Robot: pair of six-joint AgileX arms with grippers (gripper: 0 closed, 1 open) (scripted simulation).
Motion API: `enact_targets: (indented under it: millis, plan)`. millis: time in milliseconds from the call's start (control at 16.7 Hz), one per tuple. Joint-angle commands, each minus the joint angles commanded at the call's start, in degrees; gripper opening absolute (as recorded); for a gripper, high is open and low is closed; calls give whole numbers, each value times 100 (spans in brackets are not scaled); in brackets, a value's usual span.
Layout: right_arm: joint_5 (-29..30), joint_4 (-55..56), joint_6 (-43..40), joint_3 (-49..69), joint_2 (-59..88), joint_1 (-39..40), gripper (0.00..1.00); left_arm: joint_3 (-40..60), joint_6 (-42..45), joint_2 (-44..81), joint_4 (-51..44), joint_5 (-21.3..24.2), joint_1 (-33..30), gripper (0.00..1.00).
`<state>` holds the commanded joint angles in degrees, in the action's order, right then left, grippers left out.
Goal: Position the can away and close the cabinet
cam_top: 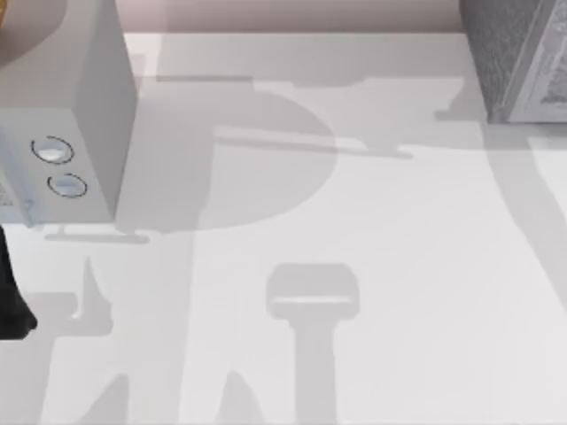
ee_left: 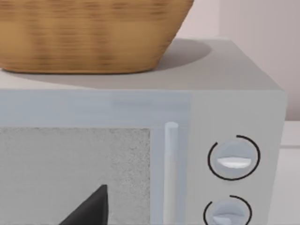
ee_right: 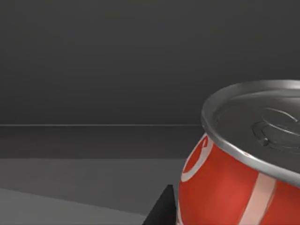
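Right wrist view: dark fingertip (ee_right: 161, 208) touching the can (ee_right: 243, 173); grip state can't be told.
Can sits tilted inside a dark grey enclosure. Cabinet (cam_top: 523, 57) at table's (cam_top: 372, 266) far right; dialled box (cam_top: 62, 115) far left.

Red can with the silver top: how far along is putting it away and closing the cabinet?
Done: cannot tell, but the red can with the silver-grey top sits close before the right wrist camera, against dark grey surfaces. In hand: that placing. Left: closing the dark grey speckled cabinet. The left arm faces the light-grey two-dial box under a wicker basket.
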<state>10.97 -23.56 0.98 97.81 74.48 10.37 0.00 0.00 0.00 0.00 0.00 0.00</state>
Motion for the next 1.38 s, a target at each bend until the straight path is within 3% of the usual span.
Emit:
enact_targets:
  millis: [660,1380]
  plan:
    - [-23,-173,22,596,531,-20,0,0,0,0,0,0,0,100]
    - [-334,-1359,12,5395,3988,-406,0,0,0,0,0,0,0,100]
